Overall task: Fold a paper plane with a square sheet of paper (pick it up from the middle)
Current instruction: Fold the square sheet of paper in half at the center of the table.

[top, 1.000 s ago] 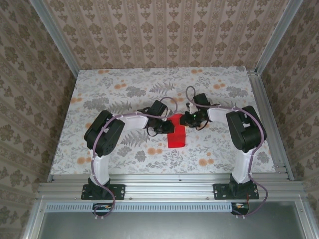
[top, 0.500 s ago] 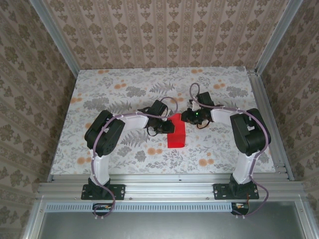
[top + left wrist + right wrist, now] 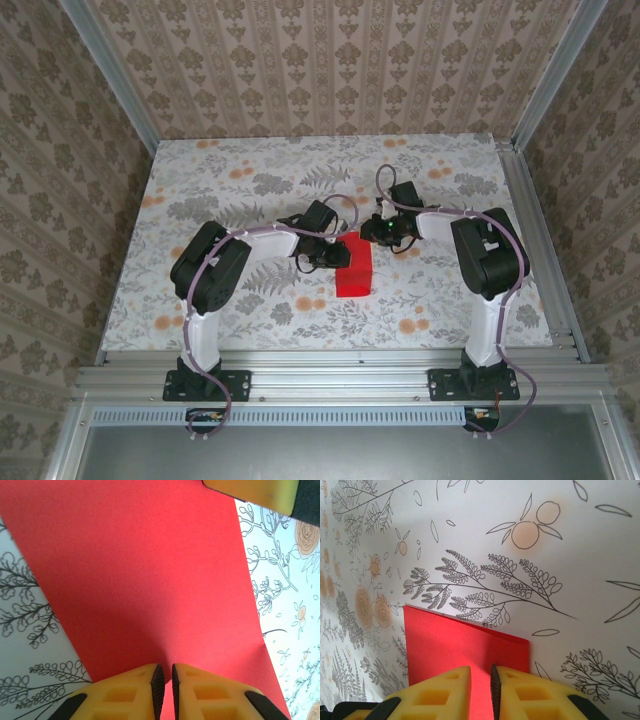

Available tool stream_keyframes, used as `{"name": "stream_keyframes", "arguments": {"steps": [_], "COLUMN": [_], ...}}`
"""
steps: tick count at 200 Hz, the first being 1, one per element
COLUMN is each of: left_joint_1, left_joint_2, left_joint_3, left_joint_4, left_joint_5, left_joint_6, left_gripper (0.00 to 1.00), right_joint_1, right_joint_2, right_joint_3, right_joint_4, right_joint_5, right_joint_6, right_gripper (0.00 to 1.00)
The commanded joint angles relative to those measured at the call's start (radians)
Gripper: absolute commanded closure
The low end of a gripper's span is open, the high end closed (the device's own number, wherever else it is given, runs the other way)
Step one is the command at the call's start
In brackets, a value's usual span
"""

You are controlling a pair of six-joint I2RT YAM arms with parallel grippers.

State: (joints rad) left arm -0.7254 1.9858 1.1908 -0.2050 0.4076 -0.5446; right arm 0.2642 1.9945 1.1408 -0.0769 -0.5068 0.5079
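Paper runs near-far between the hands; left hand pinches tight on its edge and right hand presses on it from above.

Both arms are folding inward, elbows out, wrists converging on the red paper. Left gripper is sitting at the paper's left edge, jaws almost together and pinching the sheet between the pads. Right gripper is sitting at the paper's far right corner, jaws likewise nearly closed and pressing on the paper there. Both wrists are pitching down toward the paper.
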Motion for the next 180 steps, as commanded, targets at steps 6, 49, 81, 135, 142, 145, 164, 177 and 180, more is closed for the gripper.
{"name": "stream_keyframes", "arguments": {"steps": [6, 49, 81, 135, 142, 145, 164, 177, 180], "left_joint_1": [0.0, -0.003, -0.002, -0.003, -0.003, -0.003, -0.004, -0.003, -0.004], "left_joint_2": [0.065, 0.069, 0.067, 0.076, 0.079, 0.08, 0.086, 0.089, 0.091], "left_joint_3": [-0.072, -0.091, -0.08, -0.071, -0.069, -0.068, -0.067, -0.065, -0.064], "left_joint_4": [-0.171, -0.155, -0.161, -0.148, -0.147, -0.148, -0.146, -0.145, -0.144], "left_joint_5": [-0.122, -0.118, -0.119, -0.107, -0.106, -0.105, -0.105, -0.103, -0.102], "left_joint_6": [0.033, 0.026, 0.03, 0.021, 0.02, 0.019, 0.021, 0.023, 0.022], "left_gripper": [0.81, 0.81, 0.81, 0.81, 0.81, 0.81, 0.81, 0.81, 0.81], "right_joint_1": [-0.041, -0.065, -0.071, -0.055, -0.05, -0.047, -0.019, 0.02, 0.03], "right_joint_2": [0.063, 0.035, 0.007, -0.14, -0.165, -0.176, -0.231, -0.26, -0.264], "right_joint_3": [0.013, 0.017, 0.011, -0.105, -0.131, -0.143, -0.216, -0.255, -0.262], "right_joint_4": [-0.005, 0.014, 0.027, 0.066, 0.073, 0.079, 0.124, 0.136, 0.138], "right_joint_5": [0.099, 0.103, 0.098, 0.001, -0.007, -0.011, -0.059, -0.064, -0.063], "right_joint_6": [-0.043, -0.04, -0.039, -0.014, -0.006, 0.0, 0.061, 0.083, 0.085], "right_gripper": [0.77, 0.77, 0.77, 0.76, 0.76, 0.76, 0.76, 0.76, 0.76]}}
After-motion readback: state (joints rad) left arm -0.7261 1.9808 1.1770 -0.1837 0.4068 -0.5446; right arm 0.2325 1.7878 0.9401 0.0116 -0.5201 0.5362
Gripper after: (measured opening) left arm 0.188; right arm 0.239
